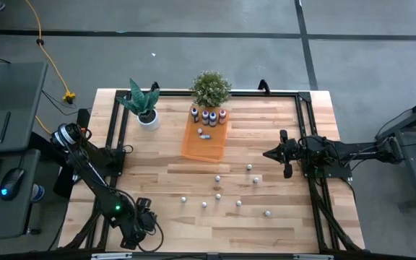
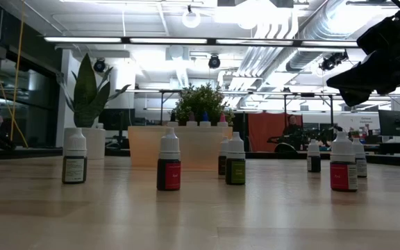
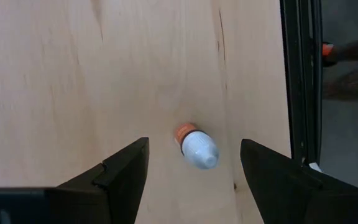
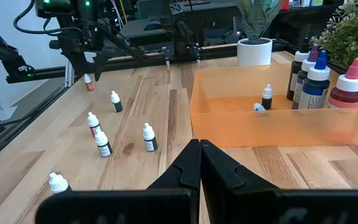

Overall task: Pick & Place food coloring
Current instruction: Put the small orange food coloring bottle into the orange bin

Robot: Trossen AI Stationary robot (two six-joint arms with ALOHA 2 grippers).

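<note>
Currently left tool point(image 3: 191, 171) hangs wide open, empty, straddling an orange-labelled bottle point(image 3: 197, 147) lying on the counter point(image 3: 73, 74) near its front-left corner, likely lined up to grab; right tool point(image 4: 199, 163) shut, empty, waits right of the tray point(image 4: 278, 127).

Grey concrete floor point(image 1: 193, 65); ceiling strip lights point(image 2: 137, 39); exposed ducts point(image 2: 290, 35).
</note>
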